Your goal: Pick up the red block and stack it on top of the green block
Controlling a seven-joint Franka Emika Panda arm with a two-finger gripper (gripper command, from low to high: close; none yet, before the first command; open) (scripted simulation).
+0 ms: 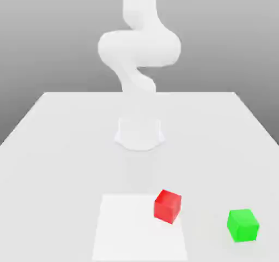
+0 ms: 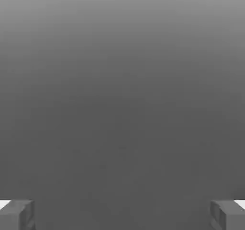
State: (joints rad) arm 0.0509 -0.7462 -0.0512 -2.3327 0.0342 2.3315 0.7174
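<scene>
Red block [image 1: 167, 206] loose on table [image 1: 65, 146] | green block [image 1: 242, 225] apart | my gripper [image 2: 122, 214] wide open, empty, pre-grab

Red block [image 1: 167, 206] and green block [image 1: 242, 225]: smooth, matt faces without texture. The surface [image 1: 65, 146] looks flat, pale, matt. The arm [image 1: 139, 48] has a smooth, white, softly shaded shell, plastic-like.

Red block [image 1: 167, 206] and green block [image 1: 242, 225] sit apart on table.
</scene>
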